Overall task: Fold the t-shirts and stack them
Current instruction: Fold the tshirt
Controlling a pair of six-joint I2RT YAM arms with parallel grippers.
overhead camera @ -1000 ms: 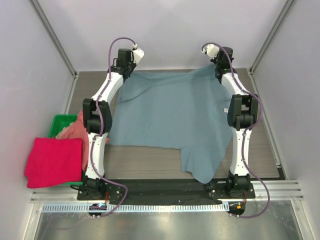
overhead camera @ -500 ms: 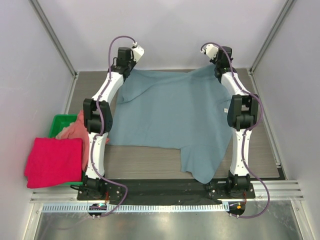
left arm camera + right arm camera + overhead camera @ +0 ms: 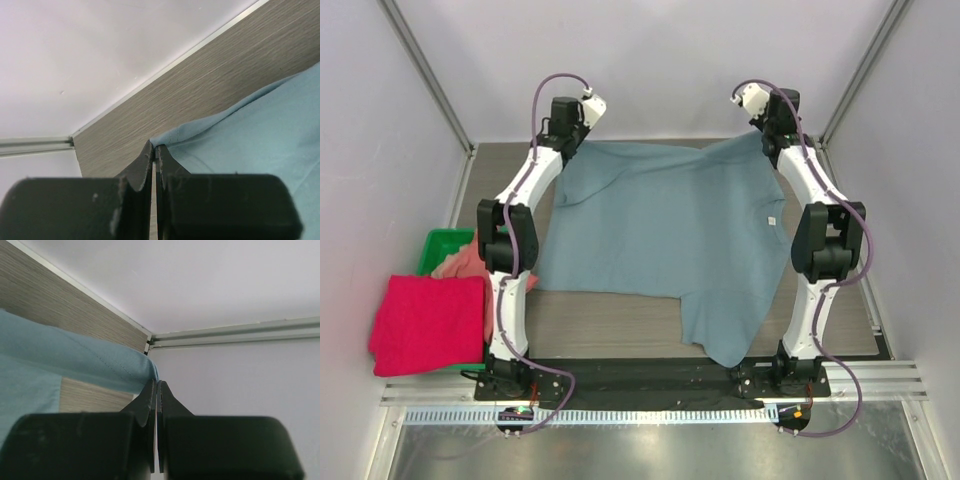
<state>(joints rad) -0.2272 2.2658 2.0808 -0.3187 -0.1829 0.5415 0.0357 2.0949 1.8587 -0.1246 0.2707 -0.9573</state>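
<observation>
Left tool and right tool each pinch a far corner of the blue t-shirt — its cloth lies spread toward the table's near edge.

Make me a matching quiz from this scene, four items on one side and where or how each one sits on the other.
Things:
1. slate-blue t-shirt
2. crimson t-shirt
3. salmon t-shirt
4. green bin

States:
A. folded flat, near left
B. spread open on the table
C. partly covered by cloth, far left
D. bunched up against the bin

Pairs: 1-B, 2-A, 3-D, 4-C
</observation>
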